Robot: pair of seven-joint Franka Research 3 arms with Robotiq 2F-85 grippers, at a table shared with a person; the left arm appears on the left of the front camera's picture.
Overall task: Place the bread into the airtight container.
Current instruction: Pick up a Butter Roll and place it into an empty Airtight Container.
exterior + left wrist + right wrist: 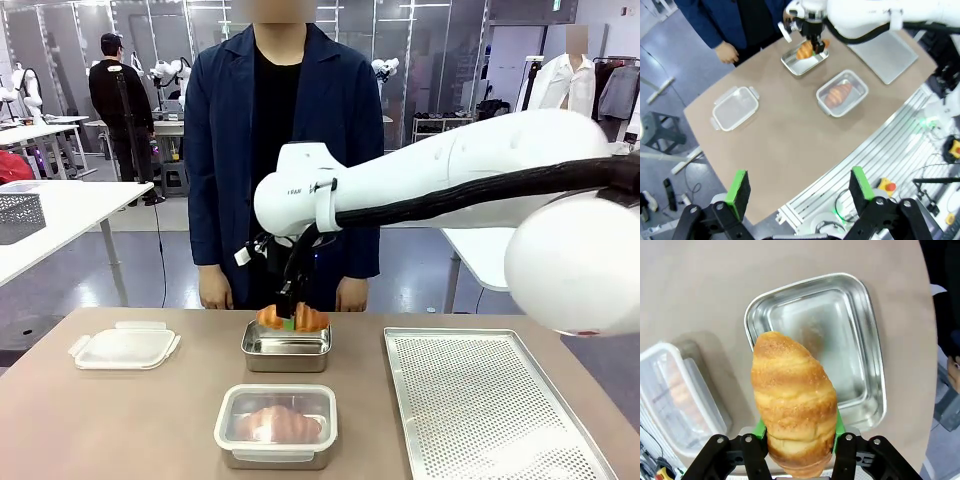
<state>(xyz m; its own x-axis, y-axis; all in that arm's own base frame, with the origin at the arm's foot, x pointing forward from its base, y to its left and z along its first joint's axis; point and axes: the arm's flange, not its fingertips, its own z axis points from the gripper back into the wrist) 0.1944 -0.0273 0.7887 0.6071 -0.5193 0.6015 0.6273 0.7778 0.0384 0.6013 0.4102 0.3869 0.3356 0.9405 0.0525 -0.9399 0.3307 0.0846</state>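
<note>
Right gripper (289, 318): its green pads are pressing together on the golden-brown crescent bread roll (308, 319), one on each flank of the roll's lower end.
Bread: it is hanging in the air just above the open, square stainless-steel container (287, 357); in the right wrist view the roll (792, 395) is crossing that container's rim (875, 365) at one corner.
Steel container: its bare floor is lying open beneath the roll.
Left gripper (799, 189): it is hovering with its fingers spread wide, high over the brown table's (100, 430) robot-side edge.
Near neighbour: a lidded clear-topped container (222, 425) is sitting just beside the steel one, holding another roll.
Sides: a clear plastic lid (125, 347) is lying to the left and a perforated metal tray (480, 400) to the right, each apart from the steel container.
Far edge: the person's hands (213, 290) are hanging just behind it.
</note>
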